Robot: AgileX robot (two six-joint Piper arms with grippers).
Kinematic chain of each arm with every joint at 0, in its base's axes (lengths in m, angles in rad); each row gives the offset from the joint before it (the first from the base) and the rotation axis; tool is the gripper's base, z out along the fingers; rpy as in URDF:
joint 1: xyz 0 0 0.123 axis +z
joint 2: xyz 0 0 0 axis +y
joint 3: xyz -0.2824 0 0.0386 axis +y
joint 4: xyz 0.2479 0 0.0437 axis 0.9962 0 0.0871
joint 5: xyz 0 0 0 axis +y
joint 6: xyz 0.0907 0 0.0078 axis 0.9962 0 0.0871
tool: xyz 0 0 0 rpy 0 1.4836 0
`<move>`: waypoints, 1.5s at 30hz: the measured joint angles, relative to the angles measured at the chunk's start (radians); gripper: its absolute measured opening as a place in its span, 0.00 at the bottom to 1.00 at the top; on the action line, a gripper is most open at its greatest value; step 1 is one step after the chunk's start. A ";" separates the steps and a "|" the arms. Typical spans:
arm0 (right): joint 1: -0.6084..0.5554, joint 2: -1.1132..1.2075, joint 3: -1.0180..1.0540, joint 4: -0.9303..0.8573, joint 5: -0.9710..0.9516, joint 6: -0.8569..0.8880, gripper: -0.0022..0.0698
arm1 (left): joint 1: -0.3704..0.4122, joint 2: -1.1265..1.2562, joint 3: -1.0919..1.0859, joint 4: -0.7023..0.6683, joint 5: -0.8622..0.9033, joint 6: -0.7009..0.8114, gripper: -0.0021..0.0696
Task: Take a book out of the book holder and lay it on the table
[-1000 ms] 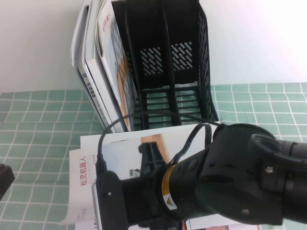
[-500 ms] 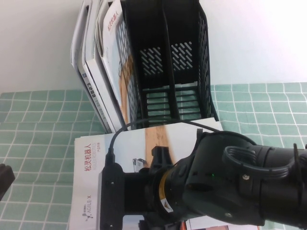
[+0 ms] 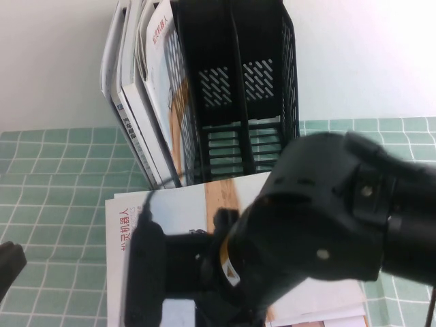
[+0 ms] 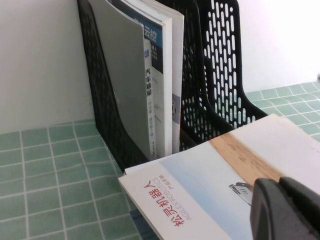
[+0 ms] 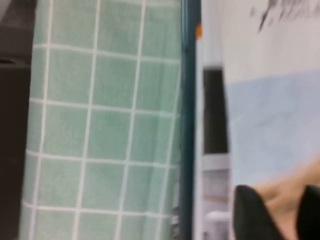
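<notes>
The book (image 3: 177,204), pale blue-white with a tan strip and red Chinese title, lies flat on the table (image 3: 54,177) in front of the book holder (image 3: 238,88). It also shows in the left wrist view (image 4: 200,185). My right arm (image 3: 327,218) hangs over it and hides my right gripper's fingers in the high view. In the right wrist view my right gripper (image 5: 280,215) is open just above the book's tan strip (image 5: 285,197). My left gripper (image 4: 285,210) is shut and empty, high at the table's left near the book's edge; it also shows in the high view (image 3: 8,264).
The holder's left compartment holds several upright brochures (image 3: 146,88); its other two compartments (image 3: 262,75) stand empty. A white wall (image 3: 54,61) rises behind. Another printed sheet (image 5: 212,125) shows beside the book's edge. Open green cloth (image 3: 402,146) lies to the right.
The book went from tilted in front of the holder to lying flat on the table. My right arm has since lifted toward the camera. The left arm has not moved.
</notes>
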 joint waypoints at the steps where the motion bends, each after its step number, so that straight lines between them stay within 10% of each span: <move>1: 0.000 -0.003 -0.025 0.000 0.005 -0.020 0.30 | 0.000 0.000 0.000 -0.004 0.003 0.000 0.03; 5: 0.000 -0.034 -0.130 -0.144 0.007 -0.032 0.08 | 0.000 0.000 0.000 -0.034 0.015 0.000 0.03; 14: -0.063 -0.174 -0.210 -0.684 0.218 0.160 0.03 | 0.000 0.000 0.000 -0.018 0.009 0.000 0.03; 24: -0.130 -0.597 0.086 -0.421 0.183 0.262 0.03 | 0.000 0.000 0.000 0.005 -0.054 0.064 0.03; 37: -0.130 -1.154 0.986 -0.309 -0.541 0.502 0.03 | 0.000 0.000 0.040 -0.020 -0.146 0.134 0.03; 45: -0.130 -1.248 1.181 -0.308 -0.687 0.598 0.03 | 0.000 0.000 0.172 -0.109 -0.246 0.134 0.03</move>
